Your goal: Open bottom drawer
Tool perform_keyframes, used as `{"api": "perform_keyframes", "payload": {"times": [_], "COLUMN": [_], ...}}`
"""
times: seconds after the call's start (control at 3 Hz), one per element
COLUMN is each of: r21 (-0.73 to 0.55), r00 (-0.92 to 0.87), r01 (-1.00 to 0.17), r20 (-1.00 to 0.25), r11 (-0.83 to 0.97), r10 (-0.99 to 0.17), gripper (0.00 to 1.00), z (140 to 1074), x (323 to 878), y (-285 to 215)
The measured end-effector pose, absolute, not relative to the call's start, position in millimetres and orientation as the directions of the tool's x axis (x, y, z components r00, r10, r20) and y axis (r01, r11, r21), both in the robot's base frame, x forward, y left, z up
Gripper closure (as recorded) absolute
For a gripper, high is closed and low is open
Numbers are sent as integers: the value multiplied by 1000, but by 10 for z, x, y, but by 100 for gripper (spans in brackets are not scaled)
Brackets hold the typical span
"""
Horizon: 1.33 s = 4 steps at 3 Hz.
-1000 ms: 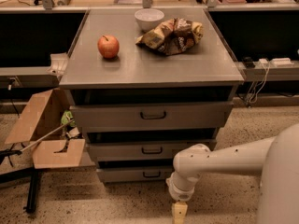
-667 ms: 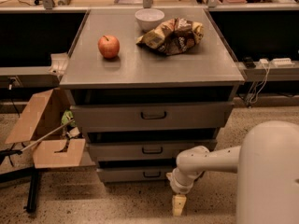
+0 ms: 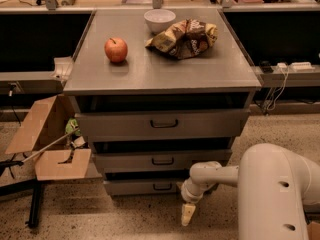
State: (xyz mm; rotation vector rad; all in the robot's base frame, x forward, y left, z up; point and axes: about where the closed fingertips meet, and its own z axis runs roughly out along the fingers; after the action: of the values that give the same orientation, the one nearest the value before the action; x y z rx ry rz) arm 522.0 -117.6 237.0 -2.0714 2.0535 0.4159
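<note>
The bottom drawer [image 3: 145,186] is the slimmest grey front of three in the cabinet, low near the floor, with a small dark pull handle [image 3: 162,186] at its centre. It looks shut. My gripper [image 3: 187,214] hangs from the white arm [image 3: 215,176] just right of and below that handle, pointing down at the floor, in front of the drawer's right part and not touching the handle.
The mid drawer [image 3: 160,160] and tall top drawer [image 3: 162,124] sit above. On the cabinet top [image 3: 165,69] are an apple [image 3: 116,49], a white bowl [image 3: 159,19] and a chip bag [image 3: 184,37]. An open cardboard box [image 3: 47,144] stands at left; cables [image 3: 275,91] hang at right.
My arm has swung in toward the cabinet and my gripper has moved slightly left, closer to the bottom drawer front. The drawers have not moved.
</note>
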Motion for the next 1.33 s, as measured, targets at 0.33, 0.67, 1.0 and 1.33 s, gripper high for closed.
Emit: {"api": "perform_keyframes", "payload": {"times": [0.33,0.67,1.0,1.33], "r21": [58,21,-29,-75], "r00": [-2,29,51,63], "r01": [-998,-999,-999,-996], "r20": [-332,-333,-332,-338], "r11": [-19,-38,-44,-40], "r10": [-943,-942,-942,-939], "gripper": [0,0,0,0], "z": [2370,2286,2201,2085], "x": [5220,5359,5549,5709], "y": [-1176,-1222,-1265,-1314]}}
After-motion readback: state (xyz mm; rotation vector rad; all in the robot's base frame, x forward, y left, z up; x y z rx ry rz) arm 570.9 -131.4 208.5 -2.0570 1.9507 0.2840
